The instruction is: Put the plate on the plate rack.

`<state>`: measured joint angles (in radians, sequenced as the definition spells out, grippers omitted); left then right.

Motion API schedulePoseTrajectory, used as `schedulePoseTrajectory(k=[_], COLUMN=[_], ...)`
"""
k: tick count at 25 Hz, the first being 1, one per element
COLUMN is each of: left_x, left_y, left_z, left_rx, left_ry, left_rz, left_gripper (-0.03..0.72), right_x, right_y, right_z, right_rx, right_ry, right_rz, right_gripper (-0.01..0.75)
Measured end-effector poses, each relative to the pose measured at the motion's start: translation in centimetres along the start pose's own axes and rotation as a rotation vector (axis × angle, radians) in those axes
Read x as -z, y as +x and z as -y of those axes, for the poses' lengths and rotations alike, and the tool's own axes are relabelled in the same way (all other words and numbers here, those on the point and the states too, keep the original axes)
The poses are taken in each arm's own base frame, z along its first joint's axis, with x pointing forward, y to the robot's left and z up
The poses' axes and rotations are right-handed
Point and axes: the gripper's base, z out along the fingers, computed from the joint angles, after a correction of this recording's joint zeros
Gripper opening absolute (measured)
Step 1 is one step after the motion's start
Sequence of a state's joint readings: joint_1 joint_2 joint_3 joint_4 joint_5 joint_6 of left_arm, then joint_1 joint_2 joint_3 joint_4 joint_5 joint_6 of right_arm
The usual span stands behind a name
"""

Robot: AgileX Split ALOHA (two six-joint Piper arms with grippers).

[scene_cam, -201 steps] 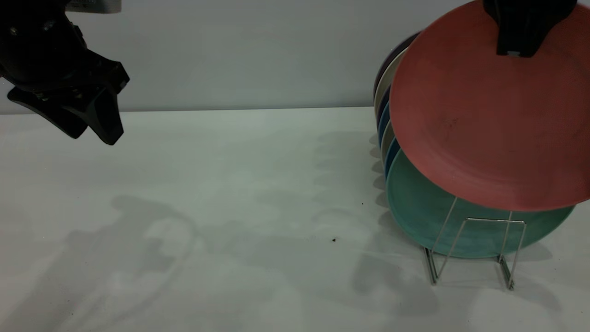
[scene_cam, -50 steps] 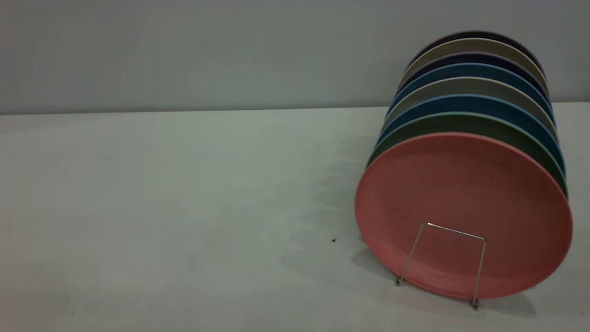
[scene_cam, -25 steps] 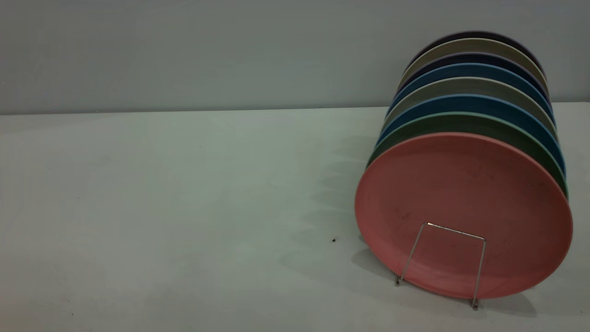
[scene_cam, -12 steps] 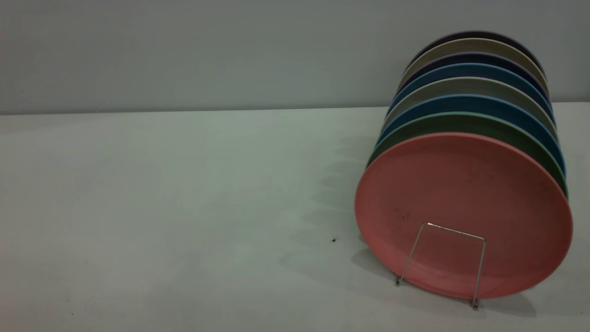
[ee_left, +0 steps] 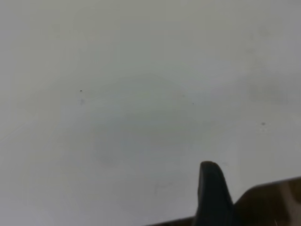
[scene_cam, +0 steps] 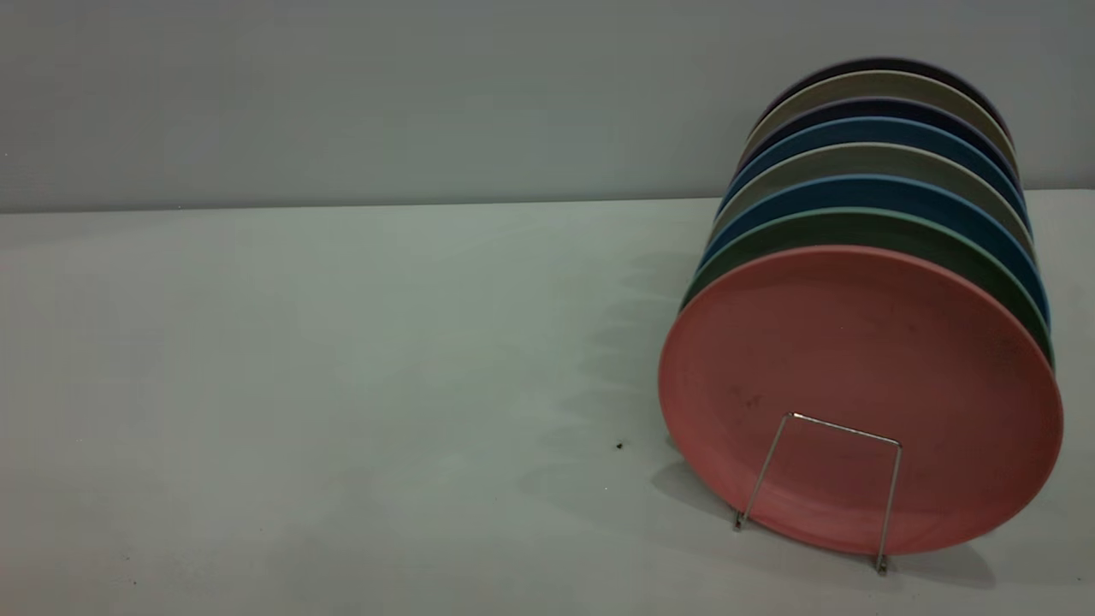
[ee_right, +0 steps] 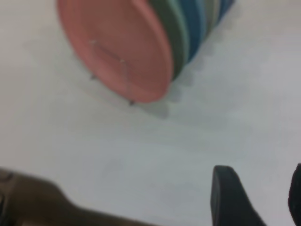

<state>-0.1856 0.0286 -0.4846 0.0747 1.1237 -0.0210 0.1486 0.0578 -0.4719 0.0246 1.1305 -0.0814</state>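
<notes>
The salmon-pink plate (scene_cam: 860, 359) stands on edge at the front of the row, leaning back on the teal-green plate (scene_cam: 864, 227). The front wire loop of the plate rack (scene_cam: 847, 429) crosses its lower face. No gripper touches it. Neither gripper shows in the exterior view. In the right wrist view, the pink plate (ee_right: 117, 47) is far off and my right gripper (ee_right: 261, 190) is open and empty above bare table. In the left wrist view, my left gripper (ee_left: 211, 188) hangs over bare table, away from the plates.
Behind the pink plate, several more plates stand in the rack, among them blue ones (scene_cam: 881, 192) and grey ones (scene_cam: 881, 85). The white table (scene_cam: 342, 385) stretches left of the rack, up to the grey wall at the back.
Eight seconds ago my right gripper held the pink plate above the rack. It now stands in the rack, and both grippers have left the exterior view. No plate moved in the last two seconds.
</notes>
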Motion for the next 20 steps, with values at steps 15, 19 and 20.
schedulePoseTrajectory(k=[15,19,20], left_x=[0.56,0.56,0.56], left_y=[0.61,0.61,0.61], left_z=[0.26,0.26,0.26], left_rx=[0.120,0.120,0.120], left_ry=[-0.141,-0.141,-0.141], left_rz=[0.036,0.036,0.036], left_gripper=[0.485,0.485,0.485], right_x=[0.81,0.81,0.81], right_y=[0.64,0.64,0.64], right_z=[-0.21,-0.22,-0.22], right_rx=[-0.098,-0.094,-0.094], right_ry=[0.149,0.141,0.141], right_rz=[0.064,0.064,0.064], right_gripper=[0.322,0.322,0.322])
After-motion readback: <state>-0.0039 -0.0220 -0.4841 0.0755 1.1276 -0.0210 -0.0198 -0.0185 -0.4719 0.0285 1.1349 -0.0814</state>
